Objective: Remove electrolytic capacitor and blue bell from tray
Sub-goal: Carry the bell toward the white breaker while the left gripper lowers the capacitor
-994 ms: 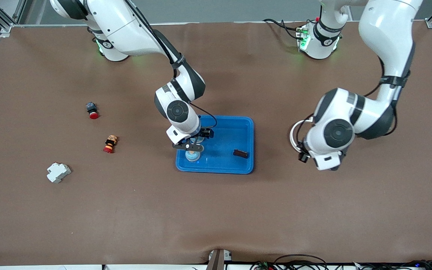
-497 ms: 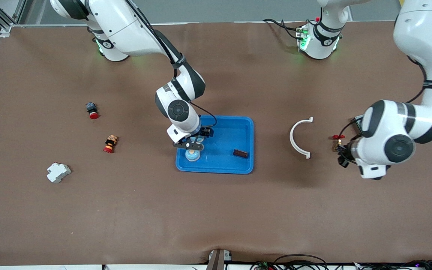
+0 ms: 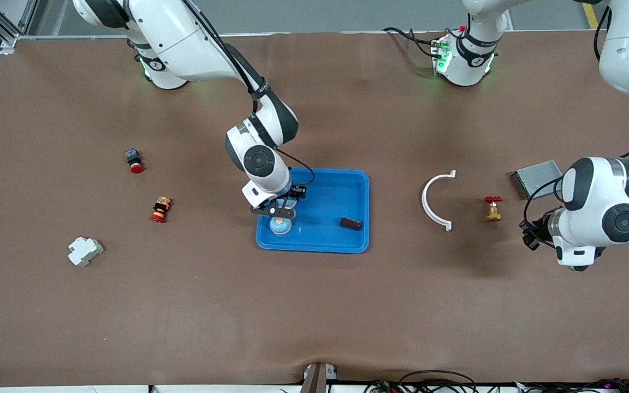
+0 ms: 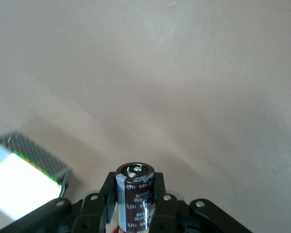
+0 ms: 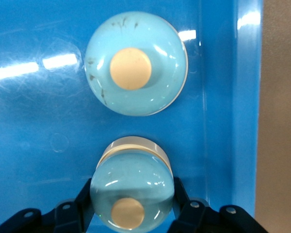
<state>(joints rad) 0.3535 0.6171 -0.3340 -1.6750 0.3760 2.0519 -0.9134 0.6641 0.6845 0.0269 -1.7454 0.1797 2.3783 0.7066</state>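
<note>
Right gripper (image 5: pixel 131 206) clamped on one blue bell (image 5: pixel 132 191) inside tray (image 3: pixel 355 191), ready for lifting out; second bell (image 5: pixel 136 63) sits at its 12 o'clock (wrist view). Left gripper (image 4: pixel 136 206) pinches electrolytic capacitor (image 4: pixel 135 194) upright over bare table, clear of tray.

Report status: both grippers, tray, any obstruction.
Left gripper shut on capacitor, off tray. Right gripper shut on bell in tray. Second bell beside it.

Glossy blue plastic tray (image 3: pixel 358 213) and shiny bells (image 5: pixel 136 63) — matt brown table cover (image 3: pixel 314 305).
</note>
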